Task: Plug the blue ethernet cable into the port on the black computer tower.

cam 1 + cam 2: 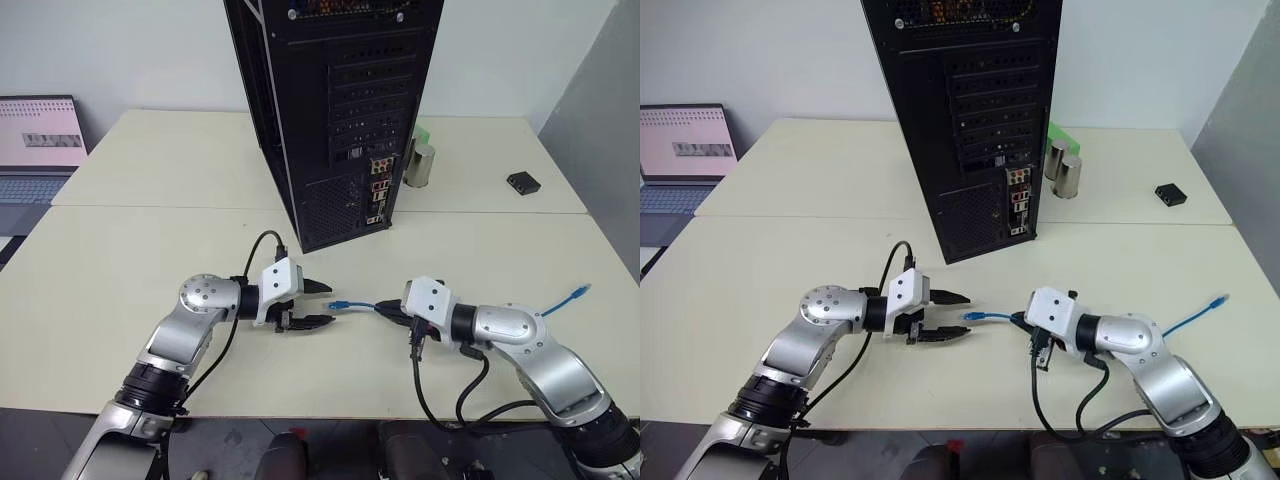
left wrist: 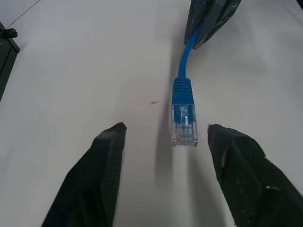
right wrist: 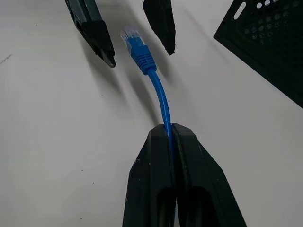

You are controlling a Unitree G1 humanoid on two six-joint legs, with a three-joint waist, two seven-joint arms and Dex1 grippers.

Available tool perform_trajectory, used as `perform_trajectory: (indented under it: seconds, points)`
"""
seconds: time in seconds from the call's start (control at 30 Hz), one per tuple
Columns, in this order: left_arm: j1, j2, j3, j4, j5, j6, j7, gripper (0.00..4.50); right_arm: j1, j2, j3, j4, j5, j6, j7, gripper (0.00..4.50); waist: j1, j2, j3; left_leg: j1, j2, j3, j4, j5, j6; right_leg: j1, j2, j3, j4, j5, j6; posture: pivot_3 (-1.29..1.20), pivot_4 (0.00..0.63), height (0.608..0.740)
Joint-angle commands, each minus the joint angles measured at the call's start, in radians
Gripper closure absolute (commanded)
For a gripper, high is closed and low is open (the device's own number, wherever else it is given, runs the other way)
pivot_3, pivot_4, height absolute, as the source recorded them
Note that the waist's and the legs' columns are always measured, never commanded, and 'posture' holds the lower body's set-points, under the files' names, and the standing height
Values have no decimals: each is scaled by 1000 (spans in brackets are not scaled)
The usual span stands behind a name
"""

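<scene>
Just now the right gripper [image 3: 171,130] has its fingers pinched shut on the blue ethernet cable [image 3: 162,103]; its plug [image 2: 184,124] sticks out between the left gripper's [image 2: 163,135] parted fingers, apparently untouched; beyond both, on the counter [image 1: 120,260], stands the black computer tower [image 1: 340,110].

Black computer tower [image 1: 335,110] top cut off; port [image 1: 377,187] (rear connector cluster) too small to distinguish.

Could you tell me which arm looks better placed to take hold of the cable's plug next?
Left, probably. The left gripper is open with the plug of the blue ethernet cable between its fingers, while the right gripper is shut on the cord behind it.
</scene>
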Motion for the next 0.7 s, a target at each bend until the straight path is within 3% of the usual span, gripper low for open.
perform_trajectory:
  seconds: [0.03,0.3,0.53,0.7]
  points:
    - [-19,-2,2,-10,-8,-4,-3,2568,-19,5,8,-39,-3,-13,9,4500,0,0,0,0,0,0,0,0,0,0,0,0,0,0,0,0,150,740]
    - [-14,-8,2,-25,-6,5,7,4213,-22,4,16,-39,-12,-21,13,4500,0,0,0,0,0,0,0,0,0,0,0,0,0,0,0,0,150,740]
    - [4,-16,-4,-36,4,-19,14,4217,-20,-8,19,-44,-10,-34,38,4500,0,0,0,0,0,0,0,0,0,0,0,0,0,0,0,0,150,740]
    - [59,-43,-7,-85,31,-125,62,4217,18,-116,-95,-118,116,22,153,3333,1,0,0,0,0,0,0,0,0,0,-1,0,0,0,0,0,150,740]
